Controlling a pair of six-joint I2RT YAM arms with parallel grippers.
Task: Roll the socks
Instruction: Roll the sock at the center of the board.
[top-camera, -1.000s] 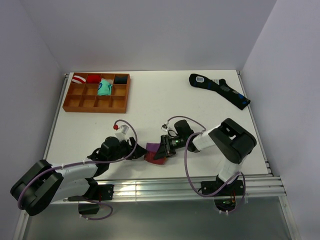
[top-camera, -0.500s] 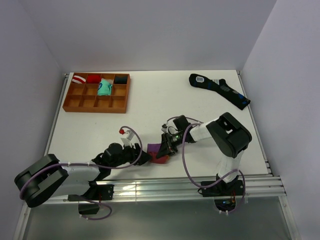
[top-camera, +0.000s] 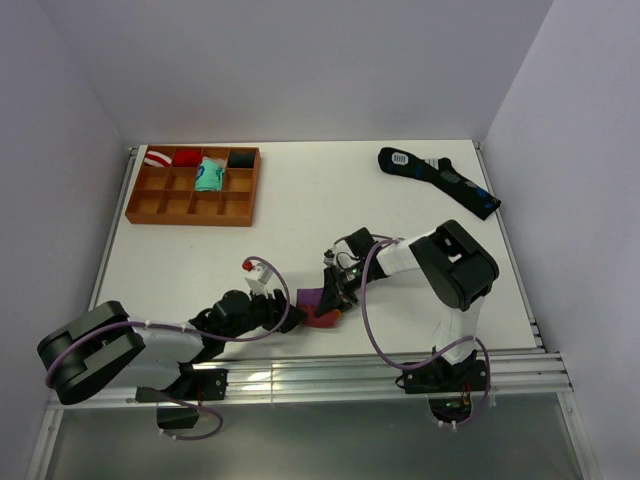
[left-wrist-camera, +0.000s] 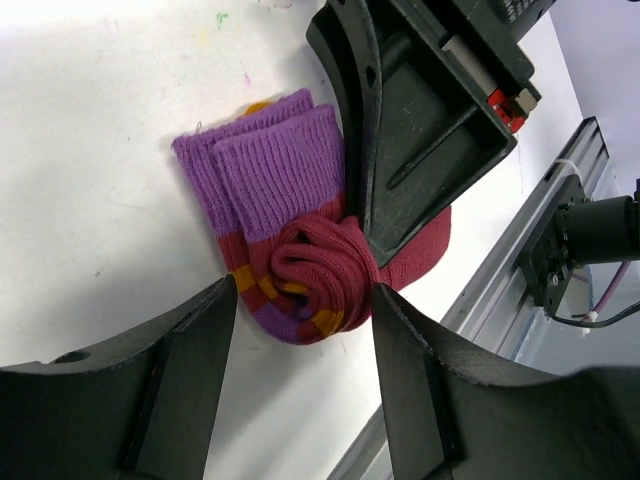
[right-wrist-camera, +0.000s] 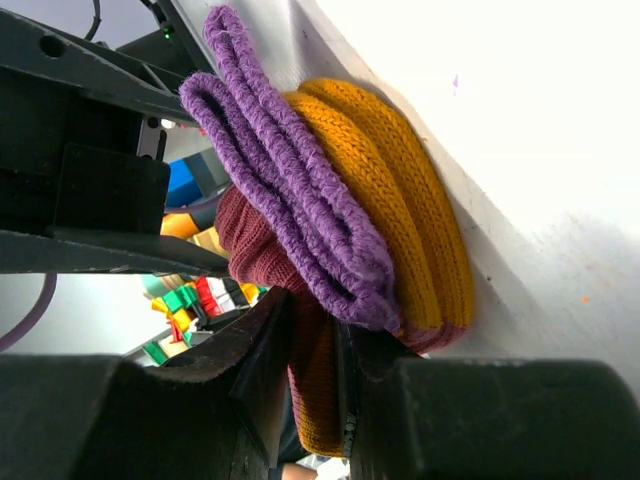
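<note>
Looking down (top view): maroon socks (top-camera: 315, 305) bunched on the white table (top-camera: 300, 220) near its front edge, between both grippers.
Left gripper (top-camera: 291, 318): low, at the bundle's left side.
Right gripper (top-camera: 333, 300): on the bundle's right side.
Background: wooden tray (top-camera: 135, 205) at far left holding small rolled bundles (top-camera: 208, 174); black sock (top-camera: 440, 180) at far right, well apart.
Left wrist view: jaws spread wide, one on each side of the rolled maroon end (left-wrist-camera: 315, 270), nothing clamped (contact with the fabric unclear). Purple cuffs (left-wrist-camera: 270, 170) lie flat beyond the roll. The right gripper's finger presses on the maroon part beside the roll.
Right wrist view: fingers (right-wrist-camera: 270, 360) nearly closed, pinching maroon fabric. Purple cuffs are folded over the orange knit part (right-wrist-camera: 400, 200), which lies against the table.
</note>
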